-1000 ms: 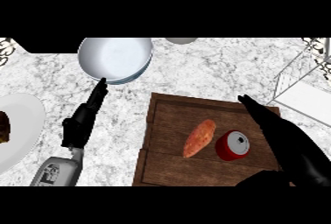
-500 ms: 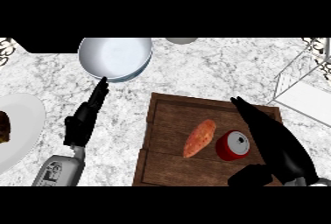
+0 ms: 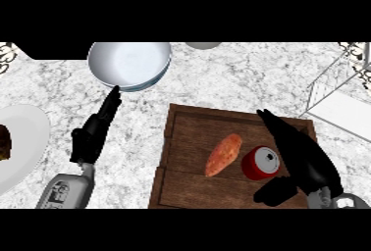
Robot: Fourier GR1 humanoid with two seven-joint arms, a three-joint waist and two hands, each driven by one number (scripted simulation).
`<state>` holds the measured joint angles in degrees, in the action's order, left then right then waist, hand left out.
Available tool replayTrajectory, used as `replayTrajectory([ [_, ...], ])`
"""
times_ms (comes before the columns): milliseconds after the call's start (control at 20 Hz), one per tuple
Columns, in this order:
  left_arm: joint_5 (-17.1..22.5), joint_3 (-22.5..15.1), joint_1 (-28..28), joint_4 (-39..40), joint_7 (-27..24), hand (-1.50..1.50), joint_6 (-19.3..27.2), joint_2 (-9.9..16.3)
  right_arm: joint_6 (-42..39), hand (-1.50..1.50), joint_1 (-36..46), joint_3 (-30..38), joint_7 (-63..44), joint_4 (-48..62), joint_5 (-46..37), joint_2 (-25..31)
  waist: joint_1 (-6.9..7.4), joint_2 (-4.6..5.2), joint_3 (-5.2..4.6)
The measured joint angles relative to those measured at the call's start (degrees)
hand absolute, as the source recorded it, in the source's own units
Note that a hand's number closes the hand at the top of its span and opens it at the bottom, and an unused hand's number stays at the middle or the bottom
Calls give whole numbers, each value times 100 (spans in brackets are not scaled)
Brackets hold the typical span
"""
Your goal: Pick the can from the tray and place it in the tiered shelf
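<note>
A red can [image 3: 260, 163] with a silver top stands on the wooden tray [image 3: 190, 135], right of an orange sweet potato [image 3: 223, 154]. My right hand [image 3: 301, 154] lies just right of the can, fingers straight and pointing up-left, thumb [image 3: 277, 192] curling in below the can. It looks close to the can but is not closed round it. The white wire tiered shelf [image 3: 337, 100] stands at the upper right. My left hand [image 3: 94, 130] rests open on the counter left of the tray, fingers pointing up toward the bowl.
A pale blue bowl [image 3: 129, 64] sits at the top centre-left. A white plate [image 3: 22, 142] holding something brown is at the left edge. A small pale object [image 3: 202, 45] shows at the top edge. The counter is grey marble.
My right hand has slid left and down over the tray, closing in on the can's right side, with the thumb coming in under it. The left hand has stayed still.
</note>
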<state>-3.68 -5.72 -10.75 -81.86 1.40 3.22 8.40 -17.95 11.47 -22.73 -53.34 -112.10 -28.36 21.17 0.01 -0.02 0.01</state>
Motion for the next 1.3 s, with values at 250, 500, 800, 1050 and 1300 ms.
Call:
replayTrajectory([
  [250,-85,59,96,-81,-14,0,-68,-73,-115,-150,-159,42,244,222,-342,-297,1,0,1],
  [500,-171,94,183,-162,9,0,-120,-120,-238,150,-522,60,541,227,-571,-370,-3,-1,-1],
  [800,-225,183,12,-110,88,0,-138,-191,-522,150,-549,-59,809,254,-910,-383,-3,-7,-7],
  [1050,-289,223,62,-73,11,0,-192,-236,-433,150,-695,-56,1222,219,-1324,-430,-4,-14,-12],
  [1300,-341,203,2,20,-45,0,-162,-300,66,150,-390,134,262,695,-1872,-1134,16,-20,-23],
])
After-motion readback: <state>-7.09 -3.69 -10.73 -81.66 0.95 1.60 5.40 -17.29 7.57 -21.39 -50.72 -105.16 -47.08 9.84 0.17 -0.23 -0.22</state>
